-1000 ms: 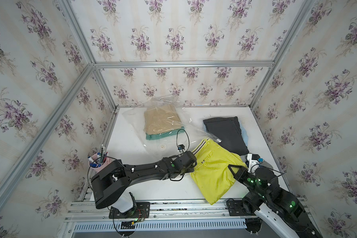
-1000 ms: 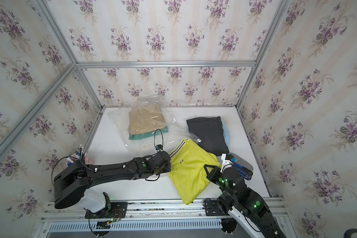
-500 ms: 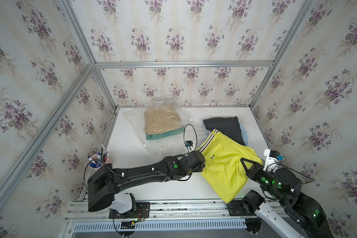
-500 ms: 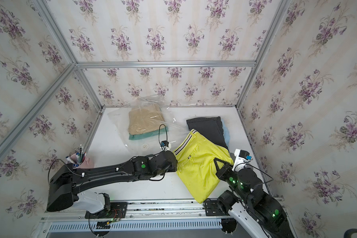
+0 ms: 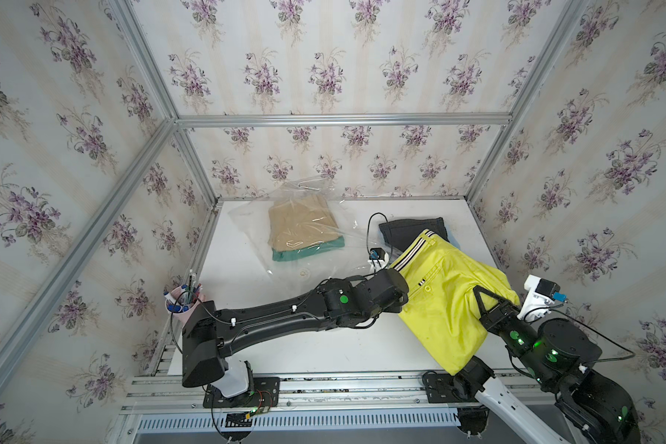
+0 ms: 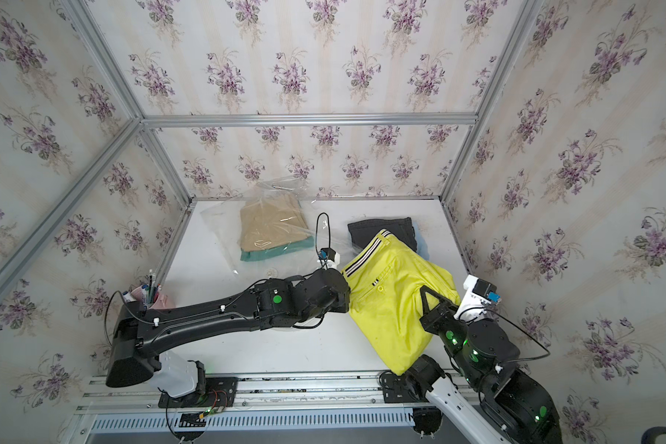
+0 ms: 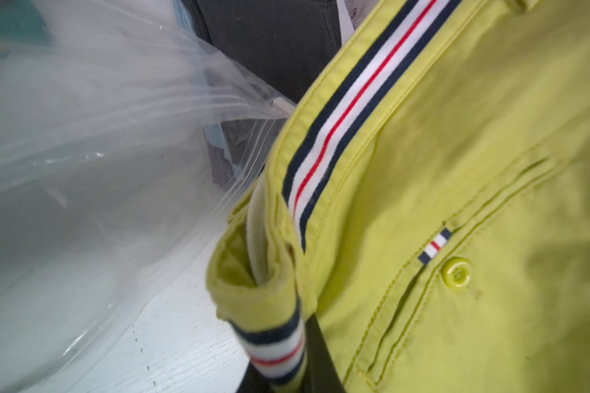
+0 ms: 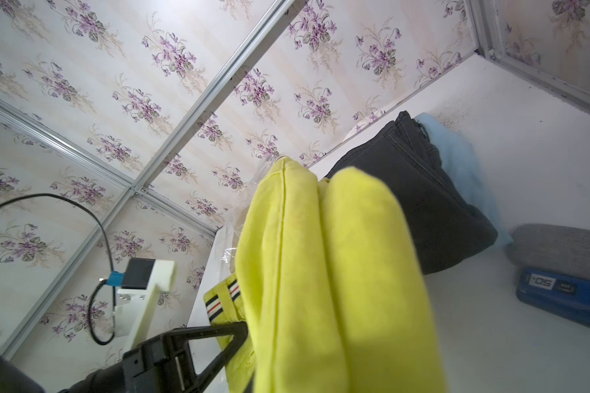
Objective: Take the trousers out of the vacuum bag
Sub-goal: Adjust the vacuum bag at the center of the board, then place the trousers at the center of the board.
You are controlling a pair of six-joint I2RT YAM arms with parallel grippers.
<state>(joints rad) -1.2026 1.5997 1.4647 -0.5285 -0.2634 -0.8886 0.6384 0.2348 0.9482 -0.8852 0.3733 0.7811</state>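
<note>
Yellow-green trousers [image 5: 450, 303] hang outside the vacuum bag [image 5: 354, 246], left gripper [image 7: 283, 371] pinching the striped waistband [image 5: 410, 250], right gripper [image 5: 477, 296] pinching the folded legs [image 8: 338, 272], now farther over the black trousers [image 5: 404, 230] than before. Blue box [image 8: 559, 289] beyond right fingers [image 8: 212, 331] reads "50".

The left arm [image 5: 270, 319] reaches low and nearly level from its base at the near left of the table [image 5: 304, 357] toward the right, with its wrist [image 5: 385, 290] beside the yellow-green trousers [image 5: 446, 303]. The left claw [image 7: 283, 371] is clamped on the striped waistband corner, and one dark finger [image 7: 319, 354] shows against the cloth. The right arm [image 5: 546, 346] comes up from the near right with its elbow folded and its forearm angled up and leftward. The right claw [image 5: 478, 296] pinches the trousers' other end, which drapes over it. One finger [image 8: 218, 340] shows, its mate hidden behind cloth.
</note>
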